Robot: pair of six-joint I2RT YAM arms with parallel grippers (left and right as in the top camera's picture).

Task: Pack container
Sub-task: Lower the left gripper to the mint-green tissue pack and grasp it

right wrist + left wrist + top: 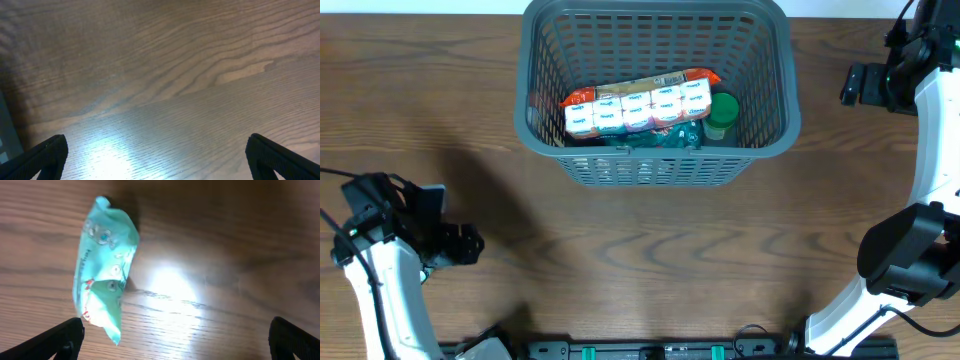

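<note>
Your left gripper (180,340) is hovering, jaws apart, over a teal pouch (105,265) left of the container (650,172); your right gripper (162,157) is gaping right of it.

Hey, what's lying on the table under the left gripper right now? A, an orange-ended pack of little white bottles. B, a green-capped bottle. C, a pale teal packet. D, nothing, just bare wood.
C: the left wrist view shows a pale teal packet lying on the wooden table, with the left gripper above it, fingers spread wide.
</note>
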